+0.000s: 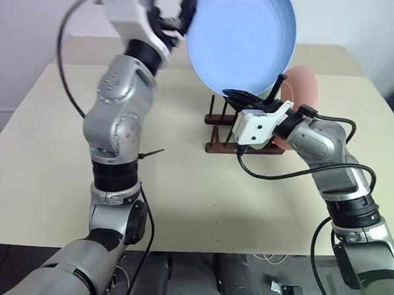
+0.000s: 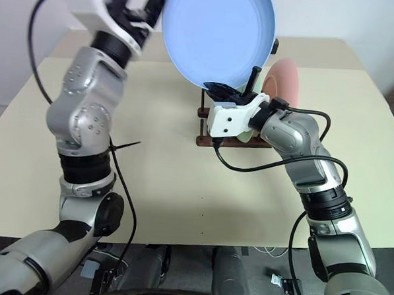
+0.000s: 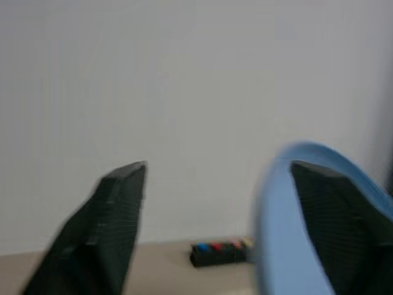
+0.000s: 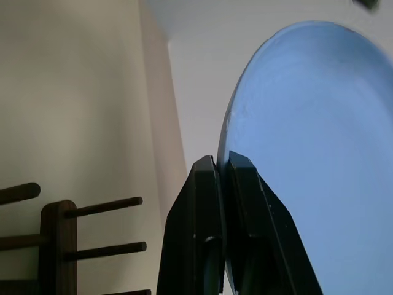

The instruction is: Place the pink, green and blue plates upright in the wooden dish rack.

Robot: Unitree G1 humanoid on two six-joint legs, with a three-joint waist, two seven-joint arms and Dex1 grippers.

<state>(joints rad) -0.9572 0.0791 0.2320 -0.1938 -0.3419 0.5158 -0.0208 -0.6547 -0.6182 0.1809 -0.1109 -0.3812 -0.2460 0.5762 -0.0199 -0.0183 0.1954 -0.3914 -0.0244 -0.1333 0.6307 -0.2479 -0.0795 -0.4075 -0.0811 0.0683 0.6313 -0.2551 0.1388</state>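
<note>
The blue plate (image 1: 242,41) stands upright in the air above the wooden dish rack (image 1: 219,130). My right gripper (image 4: 222,161) is shut on the plate's lower rim, just over the rack's pegs (image 4: 101,206). At the plate's upper left rim, my left gripper (image 3: 218,171) is open; the blue rim (image 3: 270,203) lies outside its fingers, close to one of them. The pink plate (image 1: 306,90) stands upright at the rack's right end, behind my right arm. A pale green edge (image 2: 248,133) shows under my right gripper, mostly hidden.
The rack sits toward the back right of a beige table (image 1: 51,146). A small black box with coloured buttons (image 3: 221,251) lies at the table's far edge by the white wall. Bare table surface lies to the left and in front of the rack.
</note>
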